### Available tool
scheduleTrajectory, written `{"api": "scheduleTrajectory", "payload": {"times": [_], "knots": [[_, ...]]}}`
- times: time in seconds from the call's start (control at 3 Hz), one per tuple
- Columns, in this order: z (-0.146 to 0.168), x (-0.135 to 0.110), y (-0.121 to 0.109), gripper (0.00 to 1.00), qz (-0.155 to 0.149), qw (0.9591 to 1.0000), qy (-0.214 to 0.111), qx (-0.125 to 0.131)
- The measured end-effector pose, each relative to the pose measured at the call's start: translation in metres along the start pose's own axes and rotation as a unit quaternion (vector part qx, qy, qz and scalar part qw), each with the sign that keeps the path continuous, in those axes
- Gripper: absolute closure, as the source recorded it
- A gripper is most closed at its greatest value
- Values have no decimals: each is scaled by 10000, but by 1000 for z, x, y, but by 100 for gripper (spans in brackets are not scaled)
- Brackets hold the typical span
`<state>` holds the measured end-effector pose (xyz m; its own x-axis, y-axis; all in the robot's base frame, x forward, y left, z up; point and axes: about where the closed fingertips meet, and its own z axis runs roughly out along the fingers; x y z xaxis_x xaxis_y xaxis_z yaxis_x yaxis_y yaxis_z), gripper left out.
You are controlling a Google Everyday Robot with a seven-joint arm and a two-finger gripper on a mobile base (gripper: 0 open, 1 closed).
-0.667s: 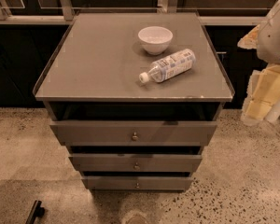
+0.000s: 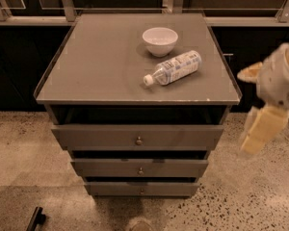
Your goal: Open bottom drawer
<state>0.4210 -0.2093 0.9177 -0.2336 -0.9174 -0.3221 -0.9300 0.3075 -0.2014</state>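
The grey-brown cabinet [image 2: 111,76] has three drawers. The bottom drawer [image 2: 142,189] is the slimmest front, lowest down, with a tiny round knob [image 2: 142,192] at its centre. Above it are the mid-sized drawer [image 2: 140,168] and the widest top drawer [image 2: 137,137]. All three fronts stand a little out from the frame, stepped. My gripper [image 2: 261,129] is a blurred cream shape at the right edge, to the right of the cabinet and level with the top drawer, touching nothing.
A white bowl [image 2: 160,41] and a plastic bottle [image 2: 173,67] lying on its side sit on the cabinet top. A metal rail [image 2: 135,8] and dark glass run behind. Speckled floor [image 2: 245,196] lies around; a dark object [image 2: 36,218] is at the bottom left.
My arm and gripper have shifted slightly lower and left at the right edge. The drawers, bowl and bottle have not moved.
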Motion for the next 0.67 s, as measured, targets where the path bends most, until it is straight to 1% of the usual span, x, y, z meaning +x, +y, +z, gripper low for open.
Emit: {"api": "scheduleTrajectory", "payload": {"times": [0.33,0.67], "knots": [[69,9,43,0,460,9946,-827,-416],[169,12,94,0,948,9729,-1808,-1089]]}}
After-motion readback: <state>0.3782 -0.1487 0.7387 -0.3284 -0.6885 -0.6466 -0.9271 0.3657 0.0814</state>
